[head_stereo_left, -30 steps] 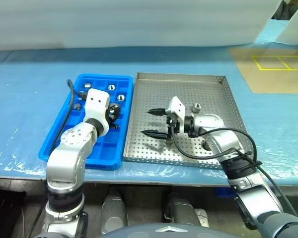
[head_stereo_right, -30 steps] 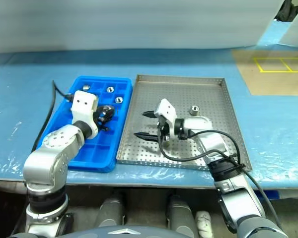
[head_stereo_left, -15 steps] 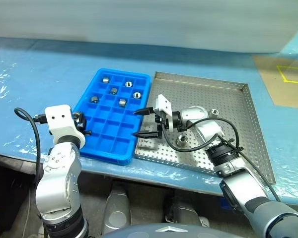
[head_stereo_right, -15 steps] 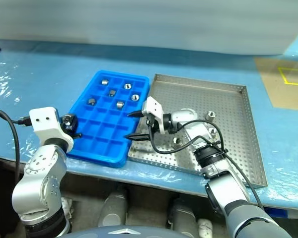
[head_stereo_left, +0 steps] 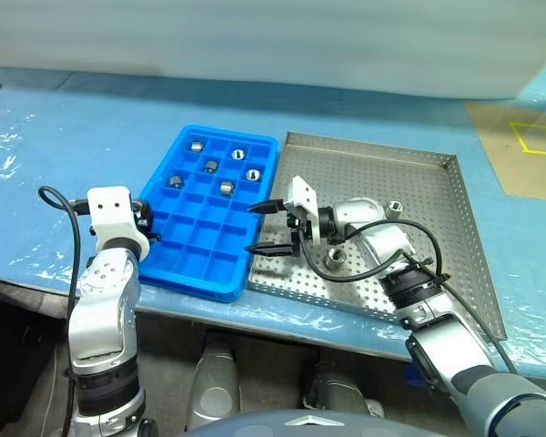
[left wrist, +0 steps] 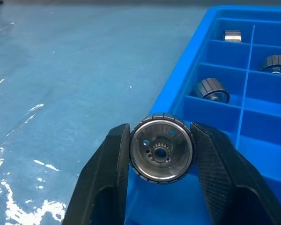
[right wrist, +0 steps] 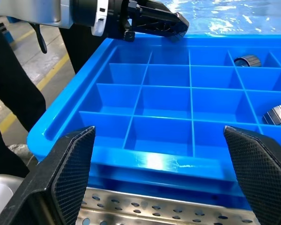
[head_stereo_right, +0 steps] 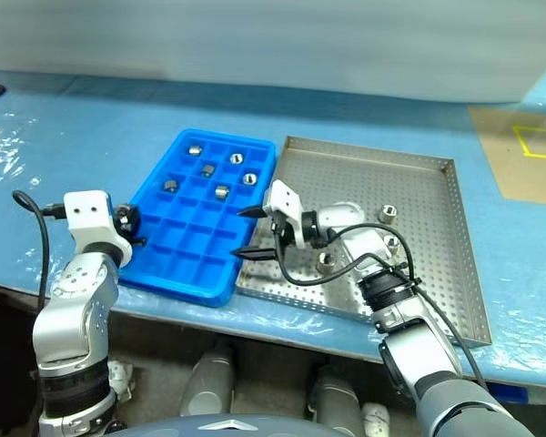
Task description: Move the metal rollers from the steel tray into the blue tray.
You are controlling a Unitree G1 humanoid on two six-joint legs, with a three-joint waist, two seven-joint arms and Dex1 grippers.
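The blue tray [head_stereo_left: 203, 259] lies left of the steel tray [head_stereo_left: 419, 187]. Several metal rollers [head_stereo_left: 226, 188] sit in the blue tray's far compartments. Three more rollers [head_stereo_left: 335, 258] [head_stereo_left: 395, 208] rest on the steel tray's perforated floor. My left gripper [head_stereo_left: 148, 226] is at the blue tray's left rim, shut on a roller [left wrist: 161, 153] held end-on between its fingers. My right gripper [head_stereo_left: 254, 228] stands wide open and holds nothing. It points left across the seam between the two trays, and its wrist view looks into bare compartments [right wrist: 164, 136].
Both trays lie on a blue-covered table whose front edge [head_stereo_left: 282, 314] runs just below them. A brown board with yellow lines [head_stereo_left: 528, 146] lies at the far right. A black cable [head_stereo_left: 382, 264] loops over the steel tray beside my right arm.
The view has swung to the left. My left gripper moved from over the blue tray's compartments out to its left rim, still shut on the roller. The right gripper stayed open near the seam.
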